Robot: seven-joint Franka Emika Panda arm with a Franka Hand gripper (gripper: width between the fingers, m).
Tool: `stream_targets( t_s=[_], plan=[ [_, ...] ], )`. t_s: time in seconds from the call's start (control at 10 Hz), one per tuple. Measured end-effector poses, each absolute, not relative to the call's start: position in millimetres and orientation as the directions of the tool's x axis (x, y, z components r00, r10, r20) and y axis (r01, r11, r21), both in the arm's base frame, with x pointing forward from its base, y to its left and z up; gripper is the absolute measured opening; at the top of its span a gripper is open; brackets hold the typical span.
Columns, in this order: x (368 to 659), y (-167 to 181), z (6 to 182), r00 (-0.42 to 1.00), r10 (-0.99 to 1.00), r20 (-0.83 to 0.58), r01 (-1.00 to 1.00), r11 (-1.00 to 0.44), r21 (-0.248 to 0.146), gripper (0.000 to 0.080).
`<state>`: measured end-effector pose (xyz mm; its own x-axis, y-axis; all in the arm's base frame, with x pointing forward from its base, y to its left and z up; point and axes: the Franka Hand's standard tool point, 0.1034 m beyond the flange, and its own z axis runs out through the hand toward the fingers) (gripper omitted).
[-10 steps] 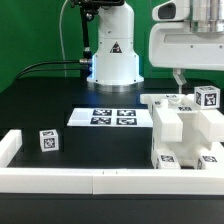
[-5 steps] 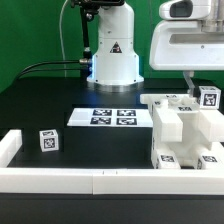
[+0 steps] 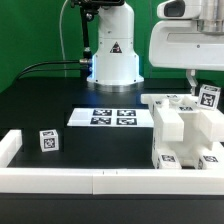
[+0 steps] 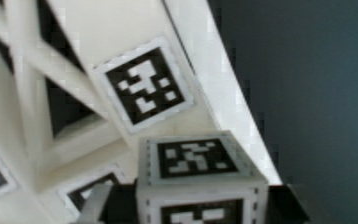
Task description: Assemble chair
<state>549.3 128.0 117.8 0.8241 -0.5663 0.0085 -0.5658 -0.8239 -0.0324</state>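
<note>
Chair parts sat clustered at right of the exterior frame, against the white rail along the lower edge. Dark worktop lay open at left, one tagged cube there. Marker board at centre. Claw above the cluster; jaws closed on a tagged cube. Tags only, no readable text.

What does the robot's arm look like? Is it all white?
Mostly, yes. The arm has smooth, rounded white shells with a grey patch near the top. Thin pale fingers hang below it. Its chunky white base has a black warning triangle and a blue glowing ring, and black cables trail off behind.
</note>
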Motion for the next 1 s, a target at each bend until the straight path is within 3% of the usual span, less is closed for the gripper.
stream_targets(
  t_s=[0.3,0.5,0.6,0.7,0.8,0.9,1.0],
  plan=[
    [550.7,128.4,117.8,0.508,-0.861,0.001,-0.86,-0.508,-0.046,0.0282],
    [551.1,128.6,117.6,0.364,-0.931,-0.011,-0.93,-0.363,-0.05,0.0282],
    [551.0,128.9,117.5,0.359,-0.933,-0.012,-0.932,-0.358,-0.05,0.031],
    [551.0,129.0,117.5,0.37,-0.929,-0.011,-0.928,-0.369,-0.05,0.0444],
    [550.8,128.9,117.5,0.421,-0.907,-0.008,-0.906,-0.42,-0.048,0.0444],
    [551.3,128.0,118.3,0.544,-0.839,-0.005,-0.838,-0.544,-0.045,0.0598],
    [553.1,122.7,118.7,0.65,-0.76,0.0,-0.759,-0.649,-0.049,0.0634]
  ],
)
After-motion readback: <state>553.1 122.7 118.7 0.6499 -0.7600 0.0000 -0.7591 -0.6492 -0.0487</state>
